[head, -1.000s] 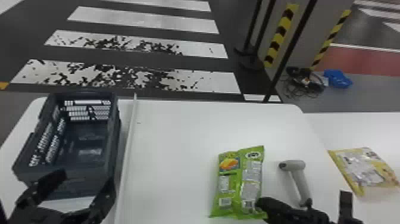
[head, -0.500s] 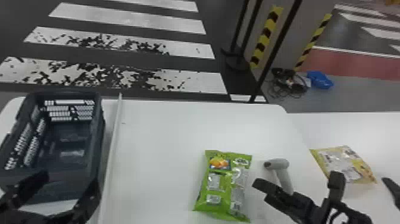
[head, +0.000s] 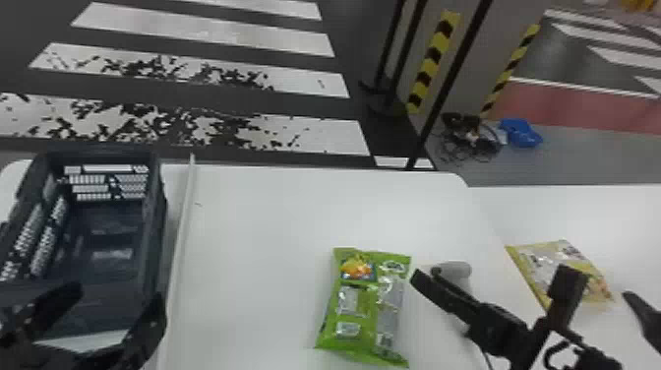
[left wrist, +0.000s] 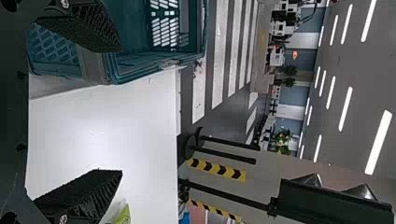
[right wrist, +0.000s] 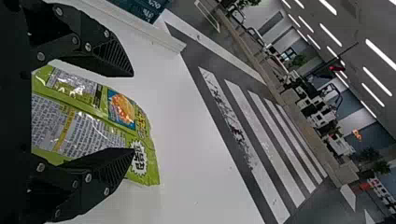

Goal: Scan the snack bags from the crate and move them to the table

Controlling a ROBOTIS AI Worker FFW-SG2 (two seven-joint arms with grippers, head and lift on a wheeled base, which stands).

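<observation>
Head view: crate (head: pixel 153 236) cut off at left edge, near end part-hidden behind left gripper (head: pixel 117 291) | handheld scanner (head: pixel 455 270): handle partly covered | yellow snack bag (head: pixel 535 261): partly covered | green snack bag (head: pixel 366 305): small print, I can't read it

Green bag (head: pixel 361 307) flat on white table (head: pixel 260 236) between dark crate (head: pixel 105 221) and yellow bag (head: pixel 541 261)

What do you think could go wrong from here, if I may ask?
The right gripper overlaps the scanner in the head view, so a low sweep might knock it. The green snack bag lies flat on the table, so closing fingers could crumple its printed side. The left gripper is by the crate and might bump its wall.
</observation>
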